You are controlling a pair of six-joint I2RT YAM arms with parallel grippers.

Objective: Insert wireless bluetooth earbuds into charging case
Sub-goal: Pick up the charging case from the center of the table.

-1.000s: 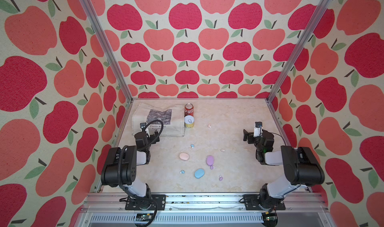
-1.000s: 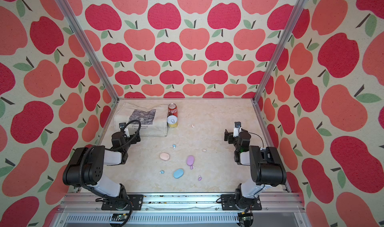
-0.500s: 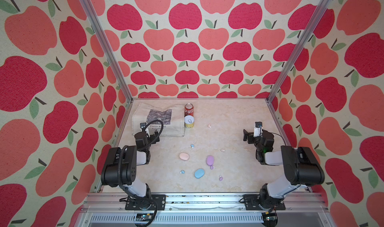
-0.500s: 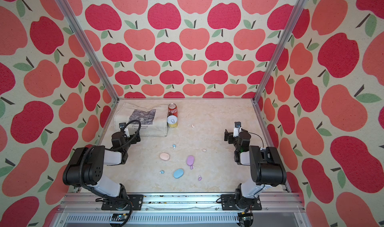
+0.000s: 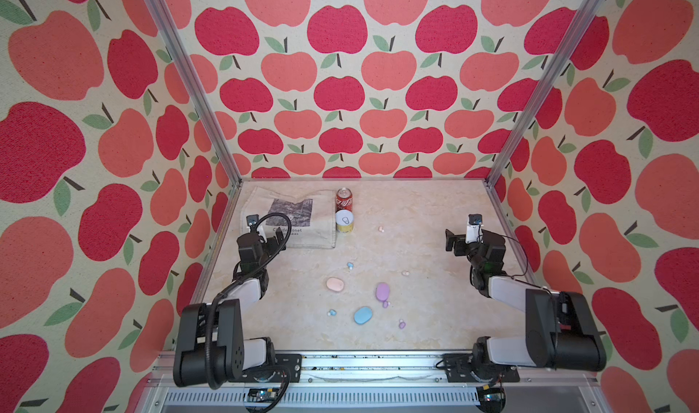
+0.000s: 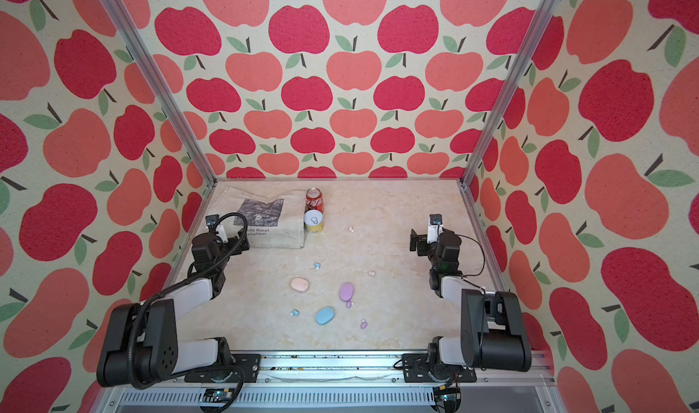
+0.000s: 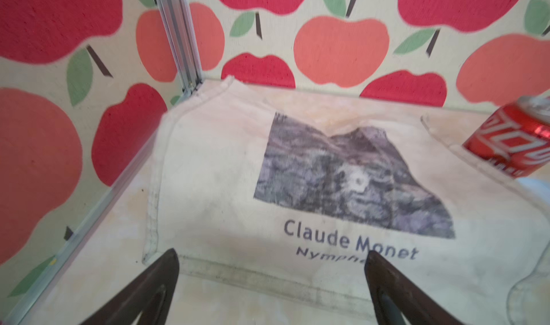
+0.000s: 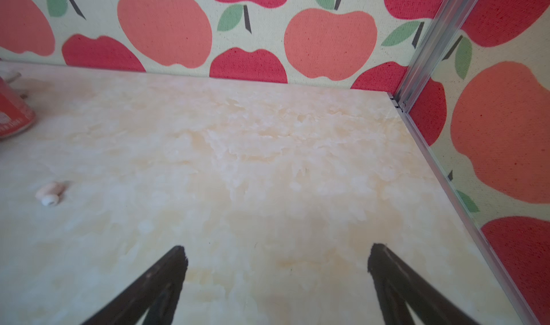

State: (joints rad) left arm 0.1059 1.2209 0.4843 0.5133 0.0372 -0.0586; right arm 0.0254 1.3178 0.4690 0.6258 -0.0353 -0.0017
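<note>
- Left fingers [image 7: 162,274] are spread wide and empty at the tote's [image 7: 223,160] edge. Right fingers [image 8: 171,271] are equally wide over bare surface [image 8: 268,160].
- Nothing is begun yet (my reading): six earbuds [image 5: 350,265] lie loose mid-surface around three cases [image 5: 363,315], which look shut.
- Next: open a case, then pinch a bud.
- The far pink bud [image 8: 50,194] lies on its side, white tip roughly toward the right fingers. The others are too small to tell.

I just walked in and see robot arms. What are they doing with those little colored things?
Nothing is being held yet. Both arms sit at the sides, the left end effector open by a cloth bag, the right end effector open over bare table. The tiny earbuds lie loose around the pink case, purple case and blue case, none put inside.
</note>
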